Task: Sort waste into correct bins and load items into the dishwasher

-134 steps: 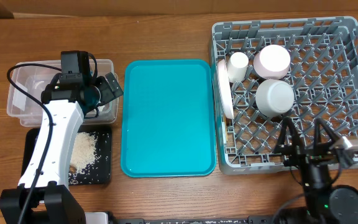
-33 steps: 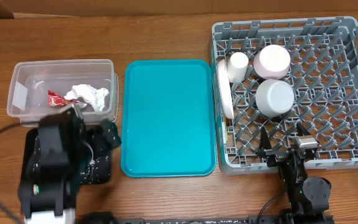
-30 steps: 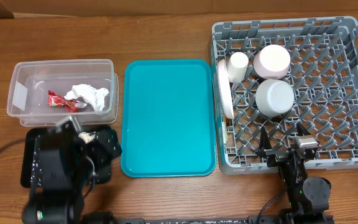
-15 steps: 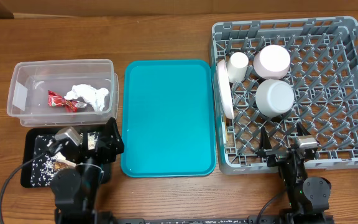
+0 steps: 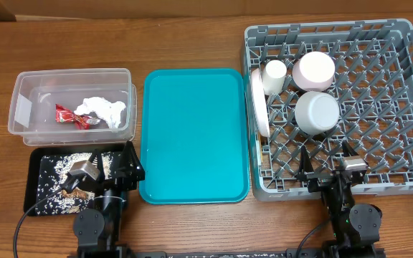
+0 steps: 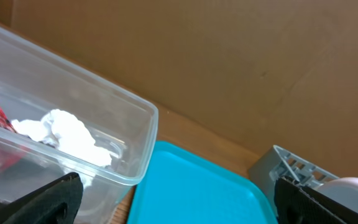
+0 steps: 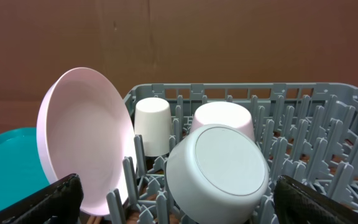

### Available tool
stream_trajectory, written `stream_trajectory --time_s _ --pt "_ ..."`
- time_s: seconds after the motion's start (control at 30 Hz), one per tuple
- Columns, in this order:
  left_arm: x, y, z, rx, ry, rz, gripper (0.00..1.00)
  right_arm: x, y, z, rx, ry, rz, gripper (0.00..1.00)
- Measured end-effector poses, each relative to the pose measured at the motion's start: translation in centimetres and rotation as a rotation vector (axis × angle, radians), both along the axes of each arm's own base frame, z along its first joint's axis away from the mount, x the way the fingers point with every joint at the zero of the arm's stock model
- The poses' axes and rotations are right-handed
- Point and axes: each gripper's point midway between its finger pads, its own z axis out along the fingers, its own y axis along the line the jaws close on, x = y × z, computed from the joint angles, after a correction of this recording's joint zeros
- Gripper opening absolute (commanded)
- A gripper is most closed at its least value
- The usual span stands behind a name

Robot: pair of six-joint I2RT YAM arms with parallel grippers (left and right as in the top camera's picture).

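Note:
The red wrapper (image 5: 69, 115) and white napkin (image 5: 102, 110) lie in the clear tub (image 5: 20, 107). Rice scraps (image 5: 52, 192) lie in the black tray (image 5: 34, 161). The grey dish rack (image 5: 400, 107) holds the plate (image 5: 258, 104) on edge, the cup (image 5: 274, 75), the pinkish bowl (image 5: 314, 70) and the white bowl (image 5: 315, 112), both upside down. My left gripper (image 5: 113, 163) is open and empty, raised above the table at the front by the black tray; the left wrist view (image 6: 179, 205) faces the tub (image 6: 135, 143). My right gripper (image 5: 326, 168) is open and empty at the rack's front edge (image 7: 179, 199).
The teal tray (image 5: 196, 136) lies between the tub and the rack, with nothing on it. A brown cardboard wall stands behind the table in both wrist views. Both arms sit folded at the table's front edge.
My left arm has drawn back from over the clear tub to the front edge. The wrapper and napkin now show in the tub. The right arm has settled lower.

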Motion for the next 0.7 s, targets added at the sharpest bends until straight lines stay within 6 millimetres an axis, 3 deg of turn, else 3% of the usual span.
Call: stream_trajectory --time_s 0.3,0.5,0.7 --pt "-0.4 0.1 -2.4 0.187 0.086 0.008 1.0 0.0 0.0 0.0 -0.002 0.0 0.0 1.0" --pt "-0.4 -0.9 -2.4 0.402 0.082 -0.041 1.0 0.0 0.0 0.0 -0.003 0.001 0.0 1.0" --pt "-0.4 -1.0 -2.4 0.479 0.082 -0.046 1.0 0.0 0.0 0.0 -0.003 0.0 0.0 1.0"
